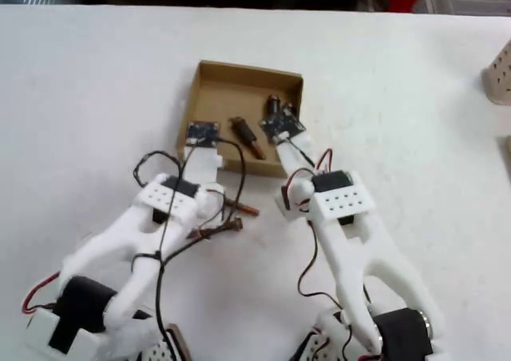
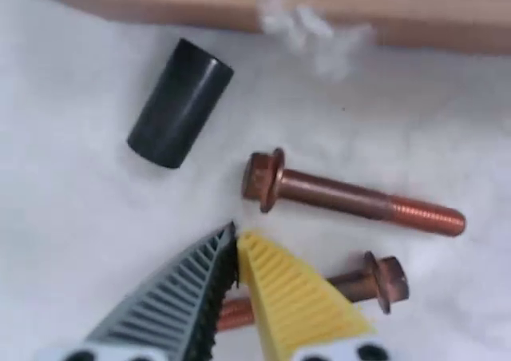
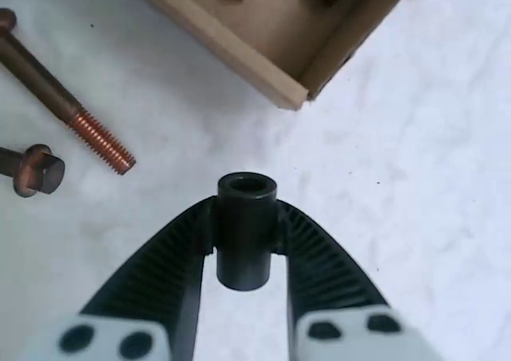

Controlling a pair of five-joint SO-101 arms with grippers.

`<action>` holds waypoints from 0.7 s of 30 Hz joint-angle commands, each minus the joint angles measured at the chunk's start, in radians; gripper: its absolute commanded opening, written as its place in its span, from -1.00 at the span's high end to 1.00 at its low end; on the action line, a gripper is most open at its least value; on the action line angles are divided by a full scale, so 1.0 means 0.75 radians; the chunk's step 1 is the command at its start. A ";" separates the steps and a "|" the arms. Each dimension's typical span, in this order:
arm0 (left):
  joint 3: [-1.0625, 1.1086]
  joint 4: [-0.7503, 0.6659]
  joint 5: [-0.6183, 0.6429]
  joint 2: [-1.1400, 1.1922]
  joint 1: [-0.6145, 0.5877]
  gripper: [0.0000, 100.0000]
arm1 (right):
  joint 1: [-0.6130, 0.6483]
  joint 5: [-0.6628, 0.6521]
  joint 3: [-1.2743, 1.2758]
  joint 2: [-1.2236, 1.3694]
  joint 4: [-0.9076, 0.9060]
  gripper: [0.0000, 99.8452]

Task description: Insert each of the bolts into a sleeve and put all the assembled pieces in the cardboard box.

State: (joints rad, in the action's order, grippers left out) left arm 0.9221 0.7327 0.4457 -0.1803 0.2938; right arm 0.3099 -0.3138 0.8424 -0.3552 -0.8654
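The right pincer (image 3: 246, 213) was clamped on a short black cylindrical sleeve (image 3: 246, 245), its dark ribbed fingers (image 3: 172, 265) pressing on either side, the sleeve's open bore facing the wrist camera. It was held just outside a corner of the shallow brown cardboard box (image 3: 287, 89), above the white desk (image 3: 415, 161). The left pincer (image 2: 235, 237) had its grey and yellow fingers (image 2: 287, 297) closed with the tips touching, lying across the shank of a copper-coloured flanged bolt (image 2: 385, 281) on the desk; whether it actually gripped that bolt could not be told. Just beside it lay a second copper-coloured bolt (image 2: 351, 197), free on the desk, its head pointing toward a loose black sleeve (image 2: 180, 104) that lay on its side near the box's outer wall. In the high view, both loose bolts sat close together in front of the box, between the two white arms. Inside the box rested a dark sleeved piece (image 1: 249, 140) near the front wall and another dark piece (image 1: 274, 103) farther back. Red and black wires (image 1: 307, 257) trailed along both arms.
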 commanded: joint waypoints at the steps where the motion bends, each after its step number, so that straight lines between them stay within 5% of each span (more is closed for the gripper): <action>1: -0.035 -0.055 0.070 -0.005 -0.015 0.95 | -0.011 0.004 -0.008 -0.054 0.019 0.96; 13: 0.233 -0.082 0.145 -0.695 0.150 0.85 | -0.011 0.004 -0.008 -0.054 0.017 0.96; 17: 0.241 -0.072 0.213 -0.654 0.157 0.63 | -0.011 0.004 -0.008 -0.054 0.017 0.96; 21: 0.168 -0.061 0.266 -0.515 0.159 0.64 | -0.011 0.004 -0.008 -0.054 0.017 0.96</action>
State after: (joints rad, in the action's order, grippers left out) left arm 1.1093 0.6897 0.6191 -0.6145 0.3997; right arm 0.3099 -0.3138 0.8424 -0.3552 -0.8654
